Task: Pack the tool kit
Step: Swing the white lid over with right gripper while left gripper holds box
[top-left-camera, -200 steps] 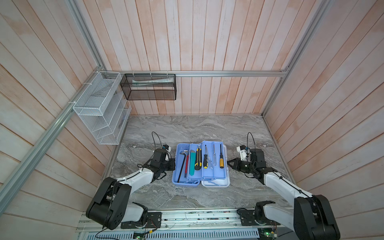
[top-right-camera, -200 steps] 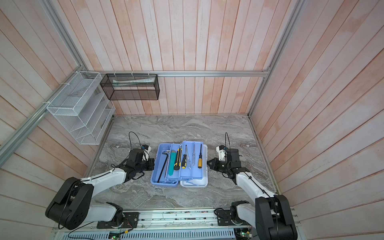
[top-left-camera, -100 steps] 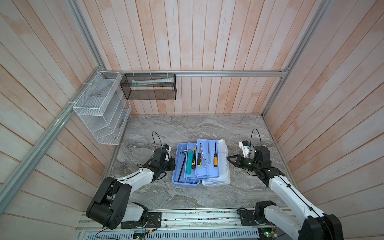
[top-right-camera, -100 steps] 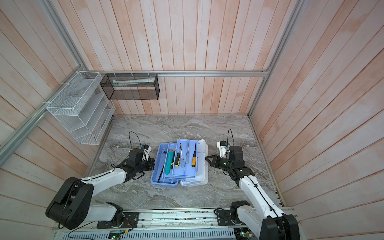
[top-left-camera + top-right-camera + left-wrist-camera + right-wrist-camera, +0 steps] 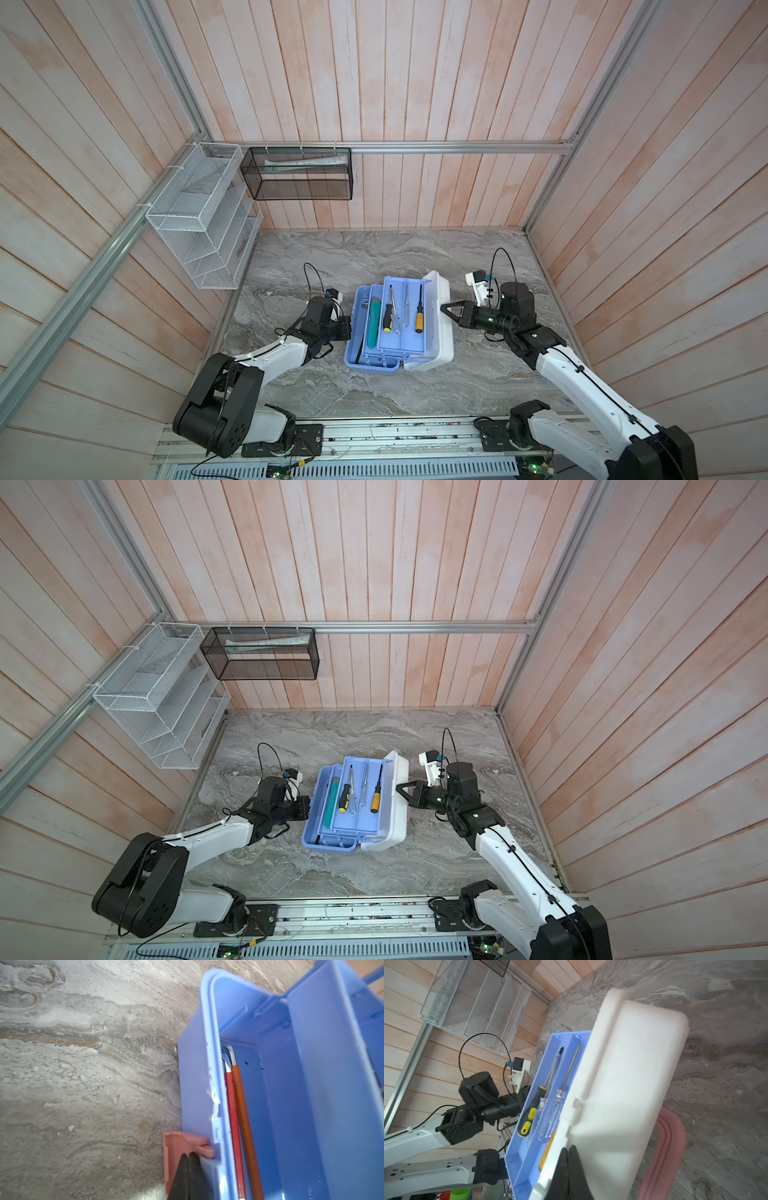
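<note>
Now, the tool kit [image 5: 399, 332] sits on the tabletop [image 5: 316, 386], its long axis running toward the back wall [image 5: 374, 104]. Our right gripper [image 5: 568, 1148], pinched shut on nothing, noses against the half-raised white lid [image 5: 441, 345], which lies just inboard of it (the nearer arm, we reckon). Our left gripper [image 5: 188, 1154], clenched empty too, braces the blue base [image 5: 353, 332] by its pink latch [image 5: 176, 1142].
</note>
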Controlling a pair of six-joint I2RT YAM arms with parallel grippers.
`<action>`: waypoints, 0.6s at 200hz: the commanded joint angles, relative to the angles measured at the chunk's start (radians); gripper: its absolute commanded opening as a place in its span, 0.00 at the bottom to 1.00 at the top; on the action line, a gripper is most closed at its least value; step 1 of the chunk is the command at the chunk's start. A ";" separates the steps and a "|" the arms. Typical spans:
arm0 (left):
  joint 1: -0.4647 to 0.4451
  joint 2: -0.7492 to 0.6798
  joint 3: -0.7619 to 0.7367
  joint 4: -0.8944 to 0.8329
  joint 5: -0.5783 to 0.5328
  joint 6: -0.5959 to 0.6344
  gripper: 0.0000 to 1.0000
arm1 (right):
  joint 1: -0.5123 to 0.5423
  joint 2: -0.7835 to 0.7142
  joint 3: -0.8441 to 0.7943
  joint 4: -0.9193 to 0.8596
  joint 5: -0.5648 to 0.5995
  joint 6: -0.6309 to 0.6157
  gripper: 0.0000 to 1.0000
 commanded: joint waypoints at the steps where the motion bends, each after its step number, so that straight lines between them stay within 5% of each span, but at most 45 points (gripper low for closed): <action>1: -0.004 -0.001 -0.010 0.028 0.045 0.004 0.00 | 0.047 0.048 0.045 -0.062 0.012 -0.015 0.00; 120: 0.016 -0.021 -0.048 0.014 0.005 -0.077 0.00 | 0.262 0.328 0.278 -0.048 0.109 -0.034 0.00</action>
